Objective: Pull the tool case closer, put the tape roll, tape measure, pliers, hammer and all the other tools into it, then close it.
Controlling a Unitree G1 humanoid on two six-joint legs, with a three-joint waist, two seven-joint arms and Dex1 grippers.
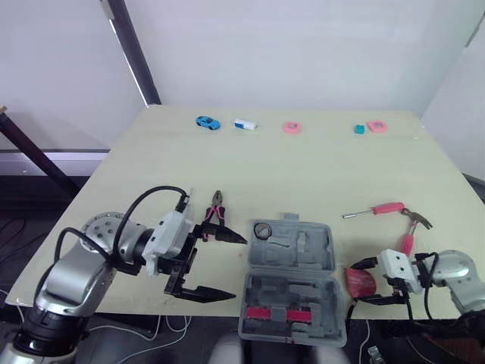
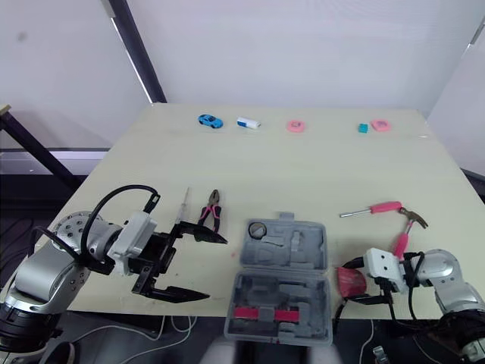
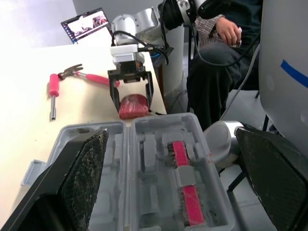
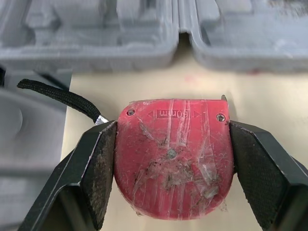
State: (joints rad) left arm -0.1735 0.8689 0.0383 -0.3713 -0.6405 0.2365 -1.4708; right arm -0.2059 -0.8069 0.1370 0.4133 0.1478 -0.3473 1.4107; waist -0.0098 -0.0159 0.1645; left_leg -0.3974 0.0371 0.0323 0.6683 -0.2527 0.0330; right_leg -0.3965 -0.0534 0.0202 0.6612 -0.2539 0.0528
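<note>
At the table's (image 1: 303,167) near edge | my right pincer (image 3: 133,107) grips the red tape measure (image 4: 171,159) by its sides, just right of the open tool case (image 1: 292,284) | left pincer (image 1: 239,267) wide open, empty | risk: rounded shell slips, drops off edge.

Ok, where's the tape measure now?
Head views: the tape measure sits at the table's near edge on the right, just right of the case, gripped by the right tool.

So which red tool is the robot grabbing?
The tape measure, squeezed in the right gripper. The screwdriver, hammer and pliers lie loose on the table.
</note>
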